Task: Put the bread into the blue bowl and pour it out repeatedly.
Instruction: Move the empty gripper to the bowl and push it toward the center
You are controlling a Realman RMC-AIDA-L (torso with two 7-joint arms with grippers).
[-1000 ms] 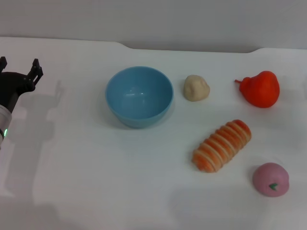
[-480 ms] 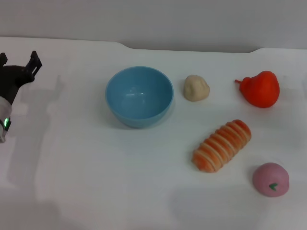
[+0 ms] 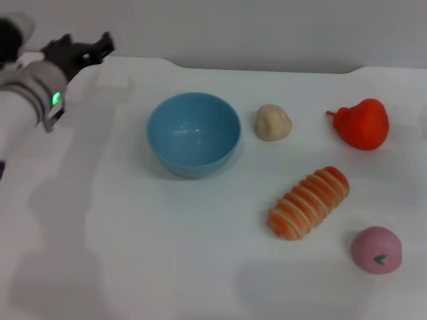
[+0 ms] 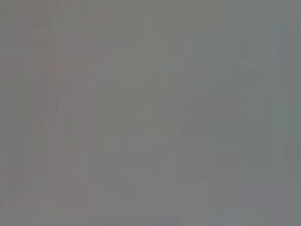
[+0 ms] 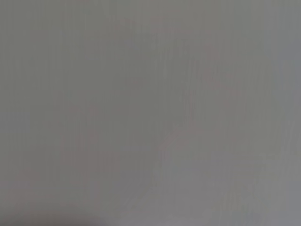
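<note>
The blue bowl (image 3: 193, 137) stands upright and empty at the middle of the white table. The bread (image 3: 309, 202), striped orange and cream, lies on the table to the right of and nearer than the bowl, apart from it. My left gripper (image 3: 85, 47) is raised at the far left corner, well left of and beyond the bowl, with its dark fingers apart and nothing between them. My right gripper is out of view. Both wrist views show only plain grey.
A small round beige lump (image 3: 273, 123) sits just right of the bowl. A red pear-shaped toy (image 3: 362, 123) is at the far right. A pink ball (image 3: 377, 249) lies near the front right, close to the bread.
My left arm has swung toward the far side, from the left edge to the far left corner. The bowl, the bread and the toys have not moved.
</note>
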